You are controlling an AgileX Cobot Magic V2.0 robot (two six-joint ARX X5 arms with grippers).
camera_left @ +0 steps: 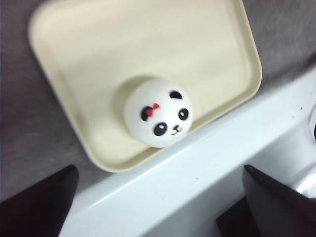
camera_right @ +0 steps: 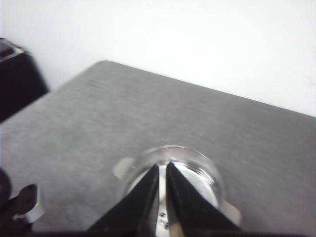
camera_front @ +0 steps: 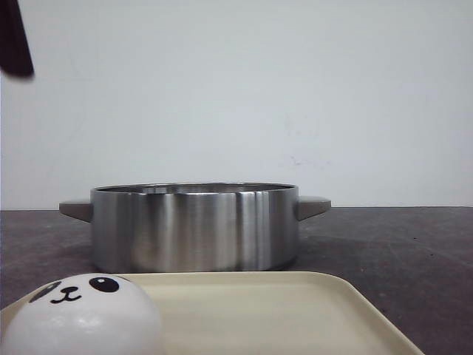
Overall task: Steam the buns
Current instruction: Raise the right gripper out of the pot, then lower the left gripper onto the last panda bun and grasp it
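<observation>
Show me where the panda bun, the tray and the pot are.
bun [camera_left: 157, 112], left wrist view, top of its dome.
tray [camera_left: 123, 44], left wrist view, bare floor.
pot [camera_front: 196, 229], front view, outer steel wall.

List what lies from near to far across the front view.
White panda-faced bun on the cream plastic tray → round stainless steel pot with two side handles → dark grey tabletop → plain white wall.
</observation>
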